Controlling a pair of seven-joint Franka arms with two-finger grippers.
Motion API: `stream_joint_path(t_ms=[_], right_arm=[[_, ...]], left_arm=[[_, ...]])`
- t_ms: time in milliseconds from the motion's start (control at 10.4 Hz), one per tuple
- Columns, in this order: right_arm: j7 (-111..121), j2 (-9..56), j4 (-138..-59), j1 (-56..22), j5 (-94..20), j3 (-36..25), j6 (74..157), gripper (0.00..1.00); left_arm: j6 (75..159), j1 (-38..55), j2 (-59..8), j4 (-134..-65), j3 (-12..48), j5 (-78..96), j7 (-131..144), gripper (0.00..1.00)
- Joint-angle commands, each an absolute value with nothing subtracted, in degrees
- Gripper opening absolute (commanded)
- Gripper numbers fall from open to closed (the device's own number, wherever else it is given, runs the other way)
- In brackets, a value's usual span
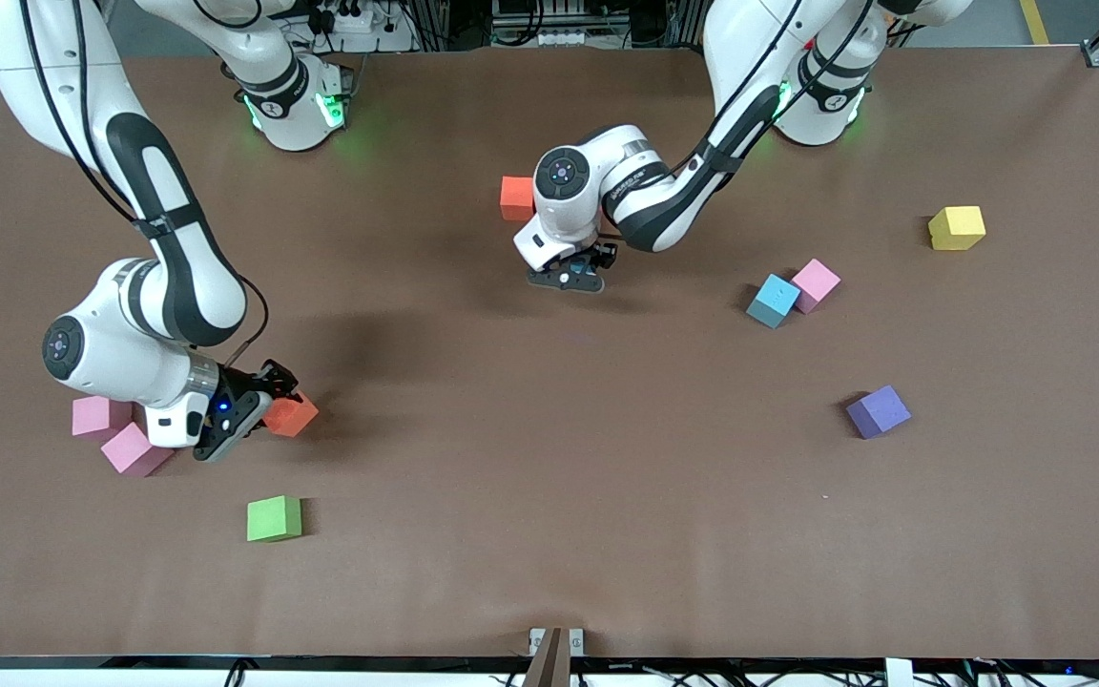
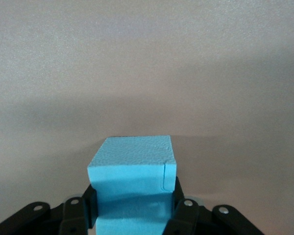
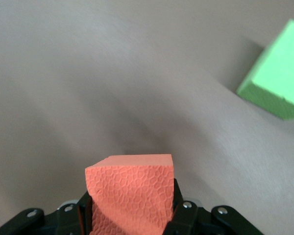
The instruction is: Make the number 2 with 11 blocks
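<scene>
No number 2 stands yet; the blocks lie scattered over the bench point(image 1: 549, 534). Your left gripper point(image 2: 132, 208) pinches a light blue block point(image 2: 132, 181) over mid-bench, beside two orange blocks point(image 1: 516, 198). Your right gripper point(image 3: 130, 210) pinches an orange block point(image 3: 130, 193) beside two pink blocks point(image 1: 120, 434). Lift carelessly and you could nudge those pinks; foam might twist in either grip.

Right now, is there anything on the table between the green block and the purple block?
No. In the front view, only bare brown table stretches between the green block and the purple block.
</scene>
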State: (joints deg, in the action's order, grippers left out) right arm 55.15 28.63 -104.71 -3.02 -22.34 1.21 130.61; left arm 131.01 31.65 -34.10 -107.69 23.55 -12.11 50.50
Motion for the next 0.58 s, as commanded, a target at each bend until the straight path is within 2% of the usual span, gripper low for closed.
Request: stream_joint_path(t_ms=[0, 96, 480], right_arm=[[53.0, 26.5, -101.9, -4.6, -21.2, 1.1, 125.0, 0.18], [52.8, 24.5, -101.8, -4.7, -19.4, 1.1, 120.9, 0.18], [53.6, 21.5, -101.2, -4.9, -14.8, 1.5, 114.8, 0.18]], left_arm=[[130.4, 31.3, -32.7, -108.8, 23.8, -11.8, 50.8, 0.87], [130.4, 31.1, -32.8, -108.7, 23.8, -11.3, 50.9, 1.0], [130.4, 30.9, -32.1, -108.6, 23.8, -11.2, 52.2, 1.0]])
